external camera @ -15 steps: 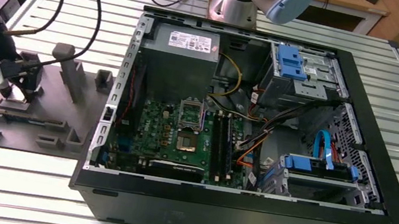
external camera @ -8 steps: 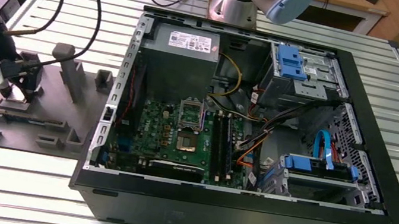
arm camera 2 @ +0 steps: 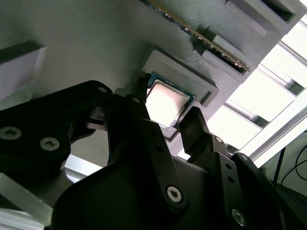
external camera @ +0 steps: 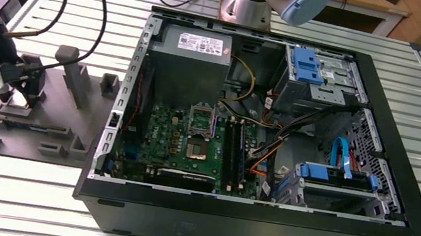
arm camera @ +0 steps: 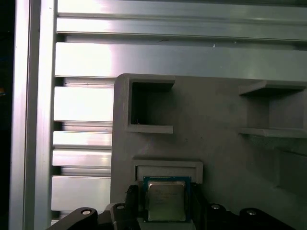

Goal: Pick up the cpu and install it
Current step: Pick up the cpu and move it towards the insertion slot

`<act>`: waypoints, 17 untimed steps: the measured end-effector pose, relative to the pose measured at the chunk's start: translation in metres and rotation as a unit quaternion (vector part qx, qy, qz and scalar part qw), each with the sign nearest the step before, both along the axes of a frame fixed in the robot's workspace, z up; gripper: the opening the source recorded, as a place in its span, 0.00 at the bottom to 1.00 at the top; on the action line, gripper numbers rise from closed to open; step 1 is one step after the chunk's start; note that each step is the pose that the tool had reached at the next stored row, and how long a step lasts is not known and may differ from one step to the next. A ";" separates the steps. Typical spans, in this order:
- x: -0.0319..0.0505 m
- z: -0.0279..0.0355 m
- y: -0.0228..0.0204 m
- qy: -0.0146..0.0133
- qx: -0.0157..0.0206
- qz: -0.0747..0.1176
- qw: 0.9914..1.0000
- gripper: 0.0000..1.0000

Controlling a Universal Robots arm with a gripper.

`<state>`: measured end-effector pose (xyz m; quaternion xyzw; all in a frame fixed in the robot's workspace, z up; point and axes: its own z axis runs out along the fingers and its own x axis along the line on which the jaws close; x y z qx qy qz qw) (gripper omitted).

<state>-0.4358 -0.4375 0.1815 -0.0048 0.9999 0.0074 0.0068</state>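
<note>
End effector (arm camera 2: 167, 106) straddles the cpu (arm camera: 165, 200) on grey fixture (arm camera: 216, 124).

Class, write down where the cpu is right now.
In both wrist views the cpu lies in a shallow pocket of the grey fixture, right at the gripper; the fixture stands at the exterior view's left, beside the open computer case.
</note>
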 end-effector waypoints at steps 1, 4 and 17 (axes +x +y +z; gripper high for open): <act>0.0000 0.0000 0.0000 0.000 0.000 0.000 1.000 0.54; -0.0001 0.0000 0.0000 0.000 0.000 0.000 1.000 0.54; -0.0002 0.0000 0.0000 0.000 0.000 0.000 1.000 0.62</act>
